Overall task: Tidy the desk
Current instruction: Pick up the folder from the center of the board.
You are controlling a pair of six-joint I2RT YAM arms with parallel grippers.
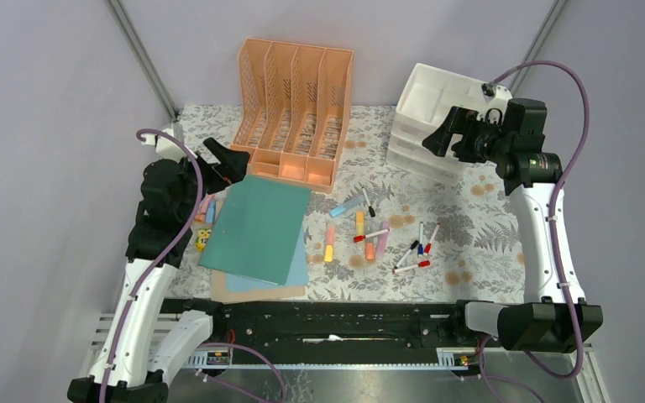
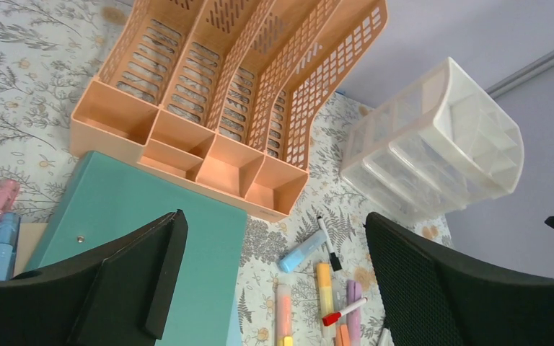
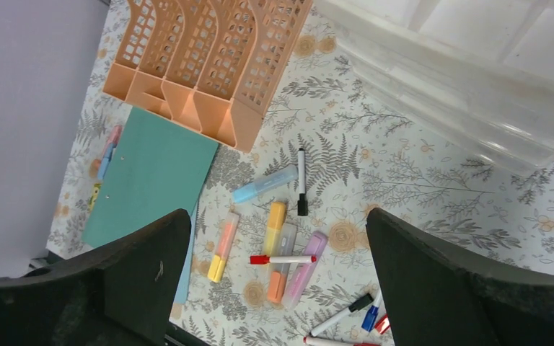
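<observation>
The desk [image 1: 479, 227] wears a cloth with grey ferns and tan flowers. A teal folder [image 1: 256, 227] lies at its left on a blue one and a tan one. Several highlighters [image 1: 359, 222] and whiteboard markers [image 1: 416, 252] lie scattered in the middle. My left gripper [image 1: 225, 161] hangs open above the folder's far corner, nothing between its fingers; in the left wrist view the left gripper [image 2: 274, 220] frames the folder [image 2: 137, 216] and the highlighters [image 2: 324, 281]. My right gripper [image 1: 443, 134] is raised and open in front of the drawer unit; in the right wrist view the right gripper [image 3: 278, 216] looks down on the highlighters [image 3: 274, 220].
A peach slotted file rack [image 1: 294, 113] stands at the back centre. A white drawer unit [image 1: 424, 109] stands at the back right. Pink and blue highlighters [image 1: 208, 208] and a small yellow item [image 1: 203, 241] lie left of the folders. Grey walls close in both sides.
</observation>
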